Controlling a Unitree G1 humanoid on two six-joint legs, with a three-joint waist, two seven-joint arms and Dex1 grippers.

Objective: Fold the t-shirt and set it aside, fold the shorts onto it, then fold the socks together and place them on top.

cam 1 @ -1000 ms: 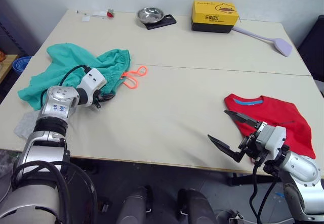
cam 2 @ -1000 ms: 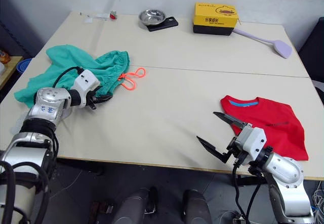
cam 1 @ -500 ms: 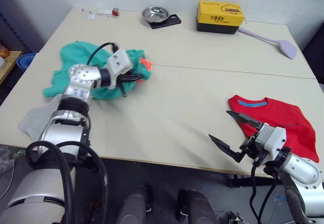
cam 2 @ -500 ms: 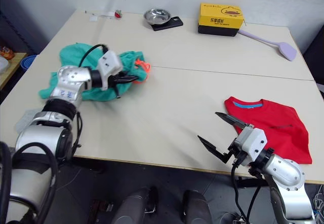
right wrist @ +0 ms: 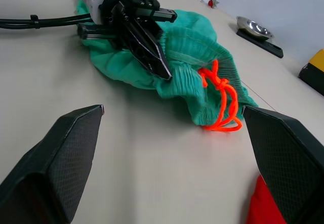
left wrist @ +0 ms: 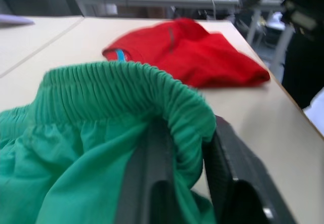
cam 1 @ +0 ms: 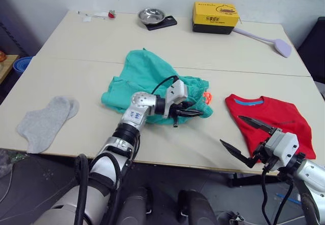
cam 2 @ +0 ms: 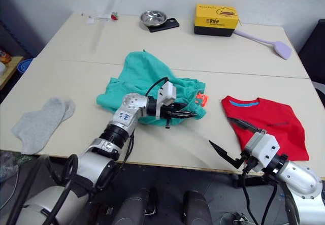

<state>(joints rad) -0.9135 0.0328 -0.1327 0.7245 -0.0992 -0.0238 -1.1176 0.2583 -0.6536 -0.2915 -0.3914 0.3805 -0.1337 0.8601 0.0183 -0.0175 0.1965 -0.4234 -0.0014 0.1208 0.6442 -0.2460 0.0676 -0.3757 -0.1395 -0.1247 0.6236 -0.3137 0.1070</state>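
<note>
At the table's (cam 1: 152, 149) near edge the right gripper (cam 1: 249, 139) is held with jaws wide and nothing between them. The folded t-shirt (cam 1: 274, 121) is seen just beyond it. The socks (cam 1: 43, 121) are laid at the near left. At mid-table the left gripper (cam 1: 190, 113) is clamped on the shorts' (cam 1: 147, 77) waistband, the orange drawstring (cam 1: 206, 97) trailing just beside the t-shirt. A bowl (cam 1: 151, 15) and yellow box (cam 1: 215, 15) are set at the far edge.

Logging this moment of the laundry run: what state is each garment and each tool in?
t-shirt: folded, lying flat near the table's right edge.
shorts: bunched, unfolded, waistband pinched.
socks: lying flat, overlapping, not folded together.
left tool: shut on the shorts' waistband.
right tool: open, empty, beside the t-shirt.
</note>
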